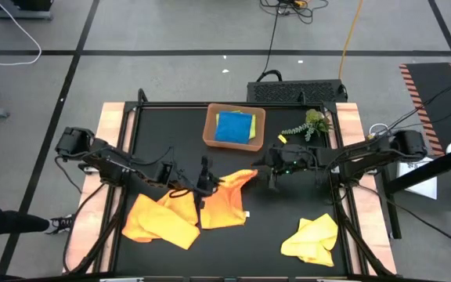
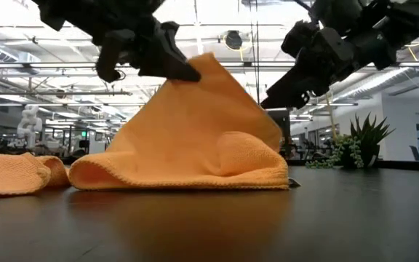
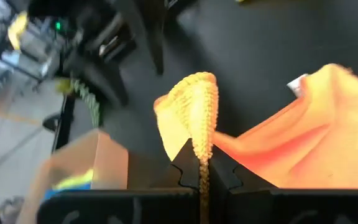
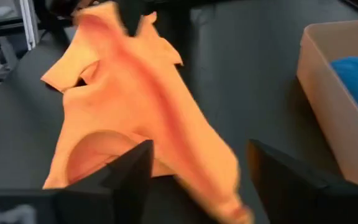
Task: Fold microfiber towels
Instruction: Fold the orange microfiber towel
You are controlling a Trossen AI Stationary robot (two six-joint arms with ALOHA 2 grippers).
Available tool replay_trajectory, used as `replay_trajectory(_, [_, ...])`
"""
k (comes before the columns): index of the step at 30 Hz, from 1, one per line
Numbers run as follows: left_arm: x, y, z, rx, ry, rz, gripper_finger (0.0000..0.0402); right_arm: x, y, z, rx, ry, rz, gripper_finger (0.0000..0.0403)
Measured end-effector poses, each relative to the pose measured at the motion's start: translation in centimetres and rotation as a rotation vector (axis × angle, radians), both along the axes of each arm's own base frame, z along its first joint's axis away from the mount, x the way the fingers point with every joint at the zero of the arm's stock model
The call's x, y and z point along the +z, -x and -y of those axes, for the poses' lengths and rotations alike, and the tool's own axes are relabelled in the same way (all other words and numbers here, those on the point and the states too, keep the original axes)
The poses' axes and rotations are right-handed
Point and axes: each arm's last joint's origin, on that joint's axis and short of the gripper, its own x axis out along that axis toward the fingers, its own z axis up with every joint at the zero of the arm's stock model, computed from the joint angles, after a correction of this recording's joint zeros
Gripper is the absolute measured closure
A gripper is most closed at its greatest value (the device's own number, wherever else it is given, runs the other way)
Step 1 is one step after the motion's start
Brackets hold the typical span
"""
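Orange towel (image 1: 224, 202) lies mid-table on the black table top (image 1: 288, 211), one corner lifted off the surface; in the low view (image 2: 195, 138) it rises in a peak, the rest slumped in a rounded fold on the table. Left gripper (image 1: 203, 182) is clamped shut on that raised corner; left wrist view shows the cloth edge (image 3: 199, 118) pinched between the closed fingers (image 3: 188, 171). Right gripper (image 1: 274, 174) sits just beside the towel's far corner, jaws spread wide, holding nothing; right wrist view shows the orange cloth's corner reaching in between the parted fingers (image 4: 132, 168).

Second orange towel (image 1: 156, 219) is crumpled on the left front of the table, touching the first. Yellow towel (image 1: 313, 237) lies bunched at the right front, well apart from the orange ones. Blue towel (image 1: 234, 128) lies in the brown tray (image 1: 210, 129) at the table's back, with a lime green strip showing along its right edge. Green plant sprig (image 1: 312, 124) lies just right of the tray, near the back edge.
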Motion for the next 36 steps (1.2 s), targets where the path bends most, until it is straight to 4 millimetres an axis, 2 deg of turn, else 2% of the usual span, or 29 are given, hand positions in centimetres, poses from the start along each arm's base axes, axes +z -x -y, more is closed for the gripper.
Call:
replay_trajectory(4, [0.2,0.1,1.1,-0.055,-0.048,0.023,0.04,-0.8,-1.6,-0.2,0.079,-0.03,0.064,0.0104])
replay_trajectory(7, [0.2,0.2,1.4,-0.036,-0.063,0.022,0.04,-1.4,-2.7,-0.4,0.147,-0.066,0.061,0.0091])
replay_trajectory(11, [0.2,0.3,1.4,-0.02,-0.064,0.022,0.04,-2.5,-3.1,-0.7,0.196,-0.095,0.012,0.0091])
replay_trajectory(17, [0.2,0.2,1.3,0.002,-0.075,0.029,0.04,-3.4,-2.6,-1.5,0.222,-0.091,-0.097,0.0094])
replay_trajectory(23, [0.5,0.3,1.3,0.003,-0.072,0.037,0.04,-3.9,-2.4,-1.0,0.131,0.035,-0.142,0.0102])
replay_trajectory(26, [0.8,0.3,1.4,0.01,-0.067,0.058,0.04,-3.9,-2.4,-0.8,0.102,0.094,-0.148,0.0129])
replay_trajectory(29, [1.4,0.7,1.5,0.013,-0.069,0.078,0.04,-3.9,-2.4,-0.6,0.09,0.107,-0.15,0.018])
replay_trajectory(32, [1.9,0.9,1.5,0.019,-0.07,0.091,0.04,-3.9,-2.4,-0.6,0.098,0.12,-0.148,0.0253])
replay_trajectory(36, [2.1,1.1,1.5,0.04,-0.058,0.088,0.04,-3.2,-2.2,-0.7,0.104,0.119,-0.13,0.037])
